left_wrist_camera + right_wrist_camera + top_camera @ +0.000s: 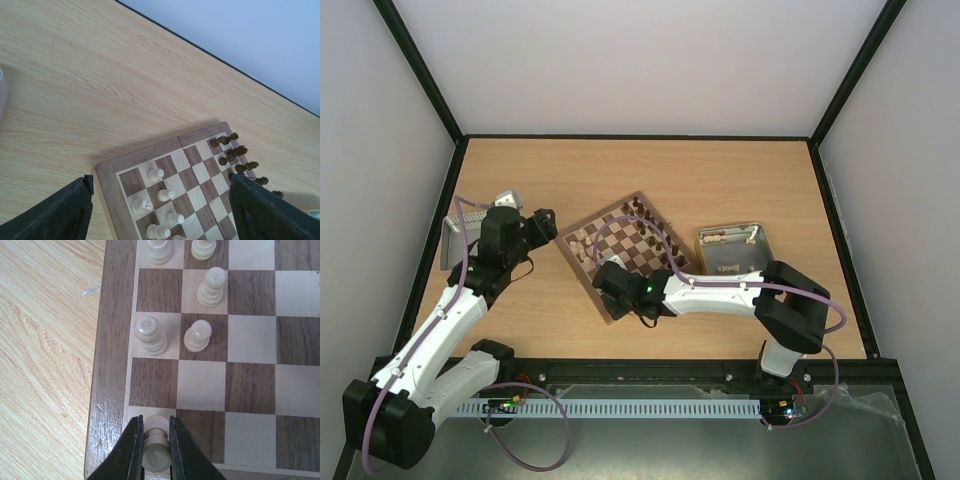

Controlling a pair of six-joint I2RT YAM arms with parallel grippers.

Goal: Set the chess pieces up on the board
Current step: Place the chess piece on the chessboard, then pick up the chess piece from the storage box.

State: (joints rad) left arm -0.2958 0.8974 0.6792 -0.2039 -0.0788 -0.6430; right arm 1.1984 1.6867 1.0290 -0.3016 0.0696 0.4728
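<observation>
The board (572, 258) lies tilted in the middle of the table. Cream chess pieces (166, 194) stand along its left side and dark ones (225, 140) along the far side. My right gripper (156, 422) is shut on a cream piece (156, 455), which stands upright on the light corner square beside the rim (107, 390). More cream pieces (150, 334) stand on the squares just beyond. In the top view this gripper (604, 278) is low over the board's near-left edge. My left gripper (161, 182) hangs open above the board's left corner, with nothing between its fingers.
A rectangular metal tin (765, 250) holding a few pieces sits right of the board. A grey metal object (450, 240) stands at the table's left edge behind my left arm. Black-framed walls enclose the table.
</observation>
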